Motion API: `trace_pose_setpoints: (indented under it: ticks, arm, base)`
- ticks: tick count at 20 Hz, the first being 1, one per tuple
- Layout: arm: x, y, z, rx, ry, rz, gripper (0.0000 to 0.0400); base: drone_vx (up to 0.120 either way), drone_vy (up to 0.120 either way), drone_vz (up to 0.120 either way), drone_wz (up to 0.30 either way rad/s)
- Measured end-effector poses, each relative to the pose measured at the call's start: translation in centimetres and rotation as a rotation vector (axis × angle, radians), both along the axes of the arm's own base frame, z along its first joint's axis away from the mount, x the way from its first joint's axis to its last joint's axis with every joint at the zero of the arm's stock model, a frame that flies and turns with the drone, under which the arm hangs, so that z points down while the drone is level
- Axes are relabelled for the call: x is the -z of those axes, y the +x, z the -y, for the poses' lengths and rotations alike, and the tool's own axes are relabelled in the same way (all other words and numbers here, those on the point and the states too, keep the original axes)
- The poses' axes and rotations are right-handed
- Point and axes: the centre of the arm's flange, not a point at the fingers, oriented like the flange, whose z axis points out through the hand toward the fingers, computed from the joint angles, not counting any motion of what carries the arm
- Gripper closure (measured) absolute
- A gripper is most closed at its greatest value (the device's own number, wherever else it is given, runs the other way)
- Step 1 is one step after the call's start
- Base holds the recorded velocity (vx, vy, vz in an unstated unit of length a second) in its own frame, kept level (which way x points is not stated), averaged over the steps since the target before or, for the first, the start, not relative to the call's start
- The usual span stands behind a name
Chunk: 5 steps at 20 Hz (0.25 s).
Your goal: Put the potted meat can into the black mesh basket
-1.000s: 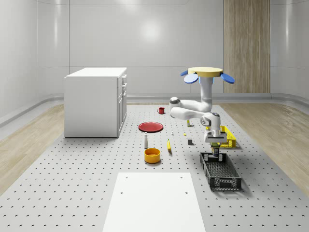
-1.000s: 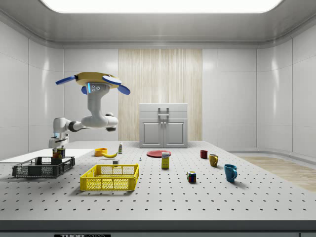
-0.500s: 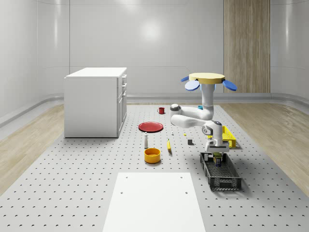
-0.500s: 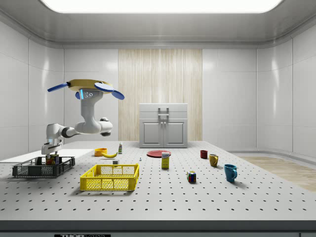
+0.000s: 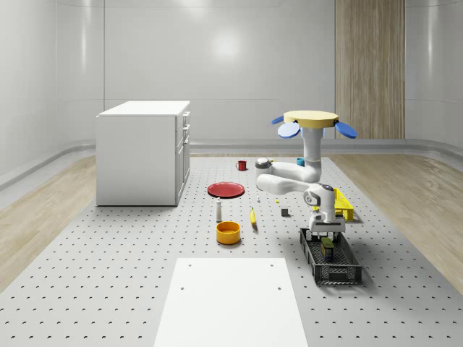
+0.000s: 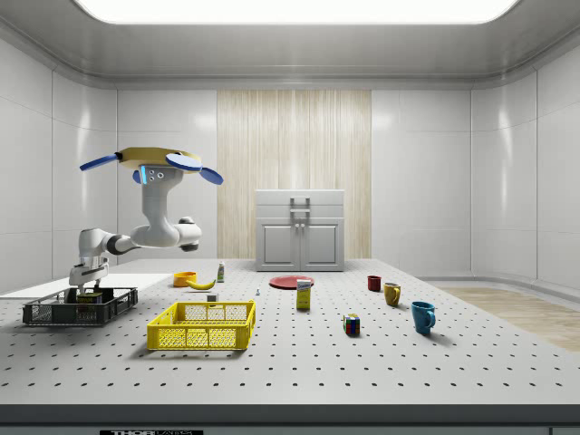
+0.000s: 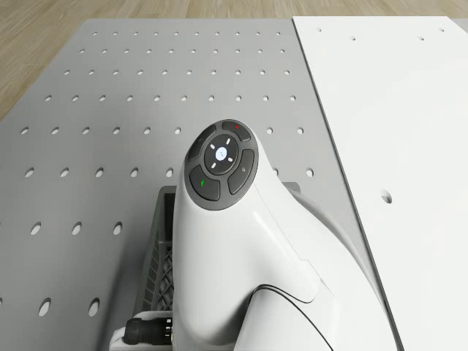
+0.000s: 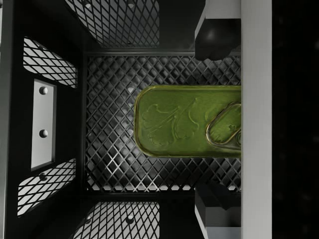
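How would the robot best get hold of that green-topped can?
From straight above, pinching the potted meat can across its two long flat sides. It lies lid-up inside the black mesh basket, whose walls block any sideways approach.

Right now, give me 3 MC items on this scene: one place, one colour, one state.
1. Where is the potted meat can?
A. on the red plate
B. inside the black mesh basket
C. in the yellow basket

2. What colour is the bowl near the banana?
A. orange
B. blue
C. green

3. What is the drone doing?
A. resting on the cabinet
B. lying on the table
C. hovering above the table

Answers: 1 B, wrist view shows mesh floor and walls around it. 2 A, orange in the whole-scene view. 3 C, it hangs airborne with the gripper lowered into the basket.
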Motion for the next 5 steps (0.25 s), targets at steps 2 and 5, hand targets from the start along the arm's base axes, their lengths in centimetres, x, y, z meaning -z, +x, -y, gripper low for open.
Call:
trace_pose_setpoints:
  ticks: [2, 5]
  arm:
    - [0.00, 0.00, 0.00, 0.000, 0.001, 0.000, 0.0016]
    - [0.00, 0.00, 0.00, 0.000, 0.001, 0.000, 0.0009]
  base:
    - [0.000, 0.000, 0.000, 0.000]
    - [0.000, 0.000, 0.000, 0.000]
